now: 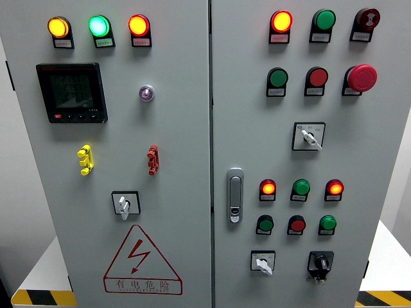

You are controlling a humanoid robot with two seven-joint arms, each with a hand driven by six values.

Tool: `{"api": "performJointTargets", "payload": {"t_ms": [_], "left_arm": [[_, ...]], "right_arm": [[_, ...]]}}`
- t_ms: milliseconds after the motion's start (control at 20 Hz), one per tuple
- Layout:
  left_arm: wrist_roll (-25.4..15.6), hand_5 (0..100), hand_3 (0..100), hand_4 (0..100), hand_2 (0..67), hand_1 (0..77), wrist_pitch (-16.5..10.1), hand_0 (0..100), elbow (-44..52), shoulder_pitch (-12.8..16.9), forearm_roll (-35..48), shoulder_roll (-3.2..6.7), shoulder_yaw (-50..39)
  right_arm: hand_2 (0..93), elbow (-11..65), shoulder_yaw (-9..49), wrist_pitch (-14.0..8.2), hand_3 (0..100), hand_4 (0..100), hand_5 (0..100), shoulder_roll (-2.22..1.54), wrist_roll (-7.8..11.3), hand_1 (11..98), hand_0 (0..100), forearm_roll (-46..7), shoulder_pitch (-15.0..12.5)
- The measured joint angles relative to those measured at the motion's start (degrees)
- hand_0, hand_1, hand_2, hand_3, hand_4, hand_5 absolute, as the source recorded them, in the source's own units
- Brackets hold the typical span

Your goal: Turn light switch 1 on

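A grey electrical cabinet fills the head view, with a left door [180, 128] and a right door [379, 147]. On the left door a white rotary switch [124, 204] sits above the red warning triangle [142, 262]. The right door carries a white rotary switch [309, 136] at mid height, another white one [263, 262] low down and a black one [320, 264] beside it. Which of these is switch 1 is not readable. Neither of my hands shows in the picture.
Lit lamps: yellow [58, 27], green [99, 25] and red [138, 25] top left, red [280, 21] top right. A black meter display [71, 92], a red emergency button [362, 77], a silver door handle [235, 195] and several push buttons [298, 224] are also there.
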Motion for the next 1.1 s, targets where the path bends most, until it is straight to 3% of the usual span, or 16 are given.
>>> {"api": "performJointTargets", "payload": {"t_ms": [400, 850, 1100], "left_arm": [[7.4, 58, 59, 75, 27.4, 44.7, 0.0, 0, -14.5, -1.0, 0.1, 0.09, -0.2], [10.6, 80, 79, 96, 32.3, 55.2, 0.2, 0, -17.3, -7.9, 0.1, -0.49, -1.8], [14.0, 88, 86, 100, 35.9, 57.6, 2.6, 0, -18.2, -12.4, 0.1, -0.78, -2.3]], "right_arm": [[0.0, 0.0, 0.0, -0.1, 20, 19, 11, 0.0, 0.0, 19.6, 0, 0.0, 0.0], [0.0, 0.0, 0.0, 0.0, 20, 19, 11, 0.0, -0.01, 19.5, 0, 0.0, 0.0], [0.0, 0.0, 0.0, 0.0, 20, 19, 11, 0.0, -0.01, 19.8, 0, 0.0, 0.0]]}}
